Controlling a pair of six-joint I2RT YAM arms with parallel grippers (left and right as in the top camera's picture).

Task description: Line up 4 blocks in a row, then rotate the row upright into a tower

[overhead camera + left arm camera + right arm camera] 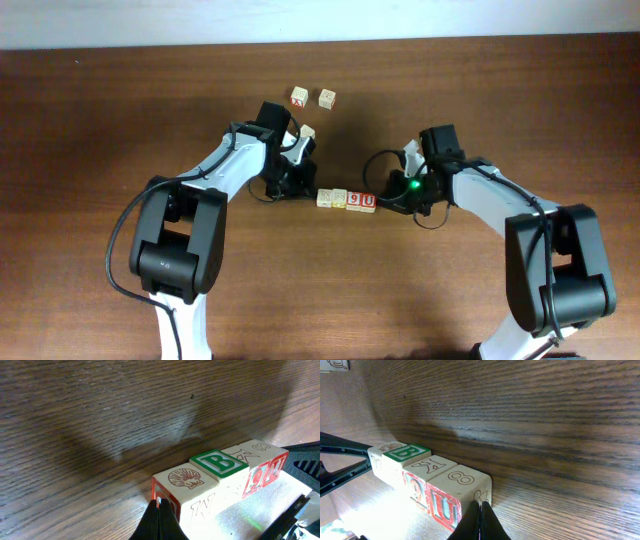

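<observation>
Four pale wooden blocks lie in a tight row mid-table (346, 199). From left to right they are a shell-marked block (185, 480), a green "B" block (218, 462), a block with a red digit on its side (432, 466) and a red "U" block (461, 483). My left gripper (306, 190) is shut and empty, its tip (159, 508) against the shell block's outer end. My right gripper (386, 198) is also shut and empty, its tip (480, 507) against the "U" block's outer end.
Two more cubes stand at the back, a red-marked cube (299, 96) and a yellow-faced cube (327, 97). A third pale cube (307, 131) sits beside the left arm's wrist. Dark wood table (520, 90) all round.
</observation>
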